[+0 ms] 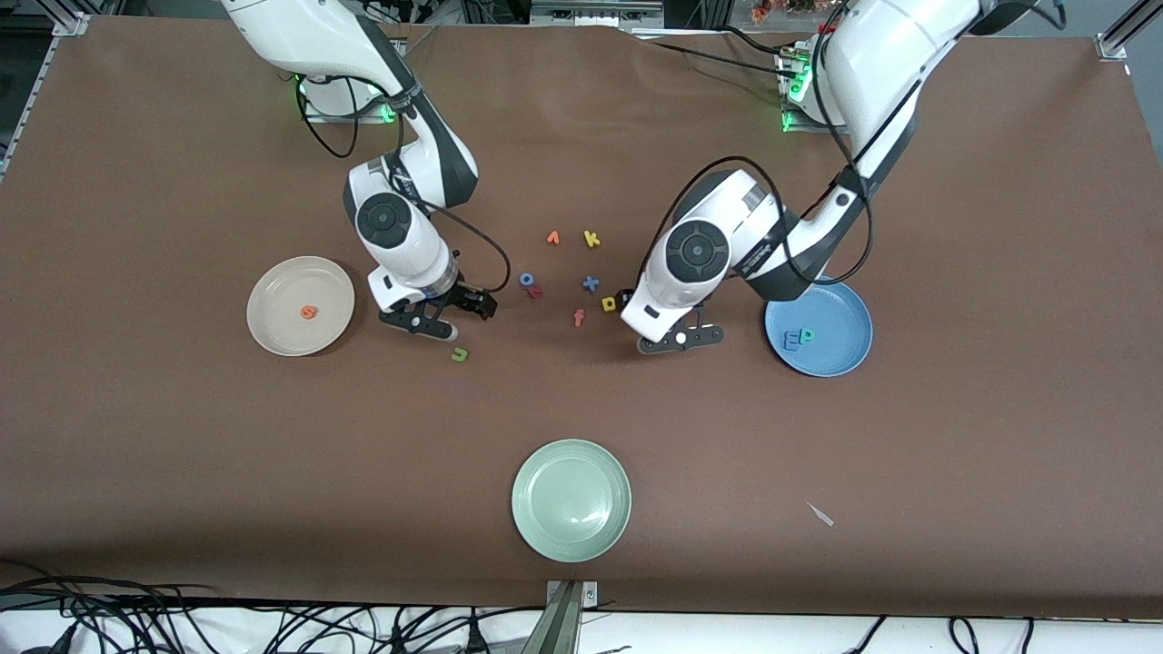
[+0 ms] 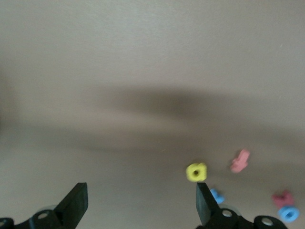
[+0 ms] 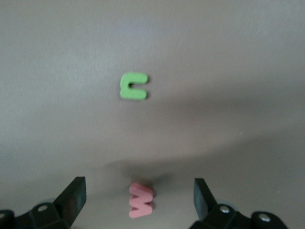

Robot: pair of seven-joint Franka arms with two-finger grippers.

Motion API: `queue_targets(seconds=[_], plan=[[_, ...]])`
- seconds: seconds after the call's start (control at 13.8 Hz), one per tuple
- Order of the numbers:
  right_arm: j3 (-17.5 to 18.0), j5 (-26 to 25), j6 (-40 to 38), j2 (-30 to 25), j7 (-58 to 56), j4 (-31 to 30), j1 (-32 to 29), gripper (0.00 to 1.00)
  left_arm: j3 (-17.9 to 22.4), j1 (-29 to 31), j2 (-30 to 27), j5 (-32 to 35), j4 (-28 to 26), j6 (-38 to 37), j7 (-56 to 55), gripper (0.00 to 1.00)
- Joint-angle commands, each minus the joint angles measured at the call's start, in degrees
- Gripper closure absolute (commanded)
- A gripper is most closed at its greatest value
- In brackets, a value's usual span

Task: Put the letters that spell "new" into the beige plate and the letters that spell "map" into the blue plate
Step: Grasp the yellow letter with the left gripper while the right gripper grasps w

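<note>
The beige plate (image 1: pixel 273 318) holds the orange e (image 1: pixel 309 312). In the blue plate (image 1: pixel 840 350) lie the blue m (image 1: pixel 793 340) and the teal p (image 1: pixel 806 335). My right gripper (image 1: pixel 436 320) (image 3: pixel 138 198) is open low over the table beside the beige plate, with the pinkish w (image 3: pixel 141 200) lying between its fingers, untouched. The green n (image 1: pixel 460 354) (image 3: pixel 134 86) lies a little nearer the front camera. My left gripper (image 1: pixel 680 339) (image 2: pixel 140 205) is open and empty over bare table beside the blue plate. The yellow a (image 1: pixel 609 303) (image 2: pixel 196 171) lies just outside one finger (image 2: pixel 205 202).
Loose letters lie between the arms: an orange one (image 1: pixel 552 238), yellow k (image 1: pixel 591 239), blue o (image 1: pixel 526 280) touching a dark red one (image 1: pixel 535 292), blue x (image 1: pixel 591 283), orange-red f (image 1: pixel 579 317). A pale green plate (image 1: pixel 571 536) sits near the front edge, a white scrap (image 1: pixel 820 514) beside it.
</note>
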Motion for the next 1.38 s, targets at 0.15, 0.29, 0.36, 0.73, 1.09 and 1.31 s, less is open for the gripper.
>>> queue_targets(seconds=[0.15,0.29,0.36,0.73,1.09,1.31], plan=[[-0.09,0.82,3.53,-0.72,2.78,-3.26,2.07,0.01,0.5,-1.2,4.15,-1.0,1.99,3.45,-6.31,0.0],[-0.09,0.82,7.41,-0.02,2.78,-5.2,2.25,0.05,0.5,-2.07,5.29,-1.0,2.08,3.54,-6.92,0.0],[-0.09,0.82,7.59,0.24,2.78,-5.21,2.25,0.09,0.5,-2.25,6.08,-0.74,1.82,3.71,-7.1,0.0],[-0.01,0.82,8.03,1.21,4.63,-4.77,3.74,0.39,0.41,-3.91,7.84,-1.26,1.82,6.07,-7.11,0.0],[-0.09,0.82,9.09,2.62,5.24,-4.07,4.19,0.71,0.58,-6.03,10.65,-0.04,1.82,7.14,-5.88,0.01],[-0.18,0.82,8.83,2.53,4.98,-3.63,4.19,0.98,0.5,-6.03,11.1,2.25,1.9,7.76,-2.45,0.16]])
